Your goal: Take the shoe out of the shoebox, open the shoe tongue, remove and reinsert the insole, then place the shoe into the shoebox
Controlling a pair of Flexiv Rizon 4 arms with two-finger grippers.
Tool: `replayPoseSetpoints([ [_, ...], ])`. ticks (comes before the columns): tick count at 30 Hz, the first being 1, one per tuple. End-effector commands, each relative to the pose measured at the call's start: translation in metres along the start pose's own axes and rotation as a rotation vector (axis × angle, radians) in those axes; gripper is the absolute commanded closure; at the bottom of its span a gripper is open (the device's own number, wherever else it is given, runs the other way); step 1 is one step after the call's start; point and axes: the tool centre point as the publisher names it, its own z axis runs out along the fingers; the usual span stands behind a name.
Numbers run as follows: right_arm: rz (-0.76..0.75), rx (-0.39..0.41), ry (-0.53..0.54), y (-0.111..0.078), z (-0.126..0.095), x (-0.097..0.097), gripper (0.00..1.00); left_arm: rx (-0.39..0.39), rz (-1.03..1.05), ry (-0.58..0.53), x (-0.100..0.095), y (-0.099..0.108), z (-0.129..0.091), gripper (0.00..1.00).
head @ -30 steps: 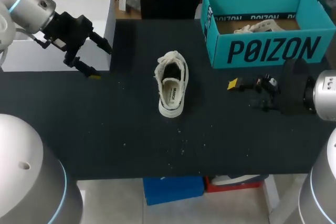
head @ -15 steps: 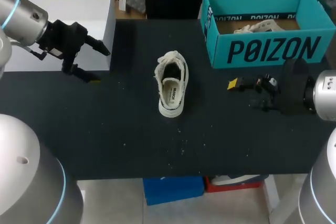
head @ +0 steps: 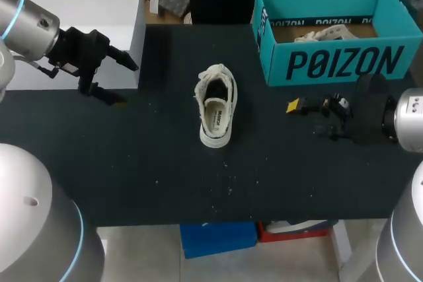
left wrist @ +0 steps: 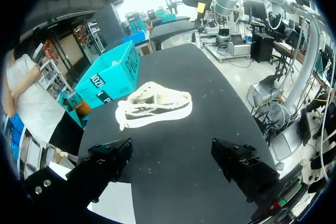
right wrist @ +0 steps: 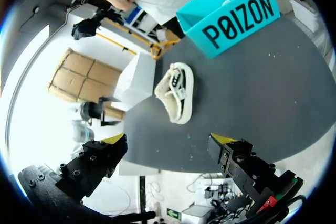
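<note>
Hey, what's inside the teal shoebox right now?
The shoebox holds a pale crumpled thing on its brown floor; shoe or paper, I cannot tell. Its front wall hides the near part of the inside. The shoe lies outside it.

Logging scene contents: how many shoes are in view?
2. One shoe stands mid-table; what looks like a second shoe lies inside the shoebox, partly hidden by its wall.

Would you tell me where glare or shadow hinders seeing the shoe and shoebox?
Head view: even light, shoe and shoebox plain, only the shoe's inside in shadow. Left wrist view: ceiling glare beyond the table, shoe well lit. Right wrist view: white washout beyond the table, shoe unaffected.
</note>
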Motion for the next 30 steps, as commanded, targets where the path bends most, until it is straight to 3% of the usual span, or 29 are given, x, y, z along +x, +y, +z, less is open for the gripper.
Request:
replayPoseSetpoints([
  [1,0.0,0.002,0.001,0.0,-0.002,0.0,0.0,-0.001,0.002,-0.003,0.001,0.0,0.0,0.0],
  [7,-0.047,0.117,-0.121,0.009,0.018,0.005,0.0,-0.001,0.002,-0.003,0.001,0.0,0.0,0.0],
  [17,-0.138,0.216,-0.289,0.035,0.056,0.019,0.0,-0.001,0.002,-0.003,0.001,0.0,0.0,0.0],
  [22,-0.206,0.306,-0.403,0.048,0.084,0.018,0.0,-0.001,0.002,-0.003,0.001,0.0,0.0,0.0],
  [30,-0.281,0.372,-0.507,0.062,0.12,0.007,0.0,-0.001,0.002,-0.003,0.001,0.0,0.0,0.0],
])
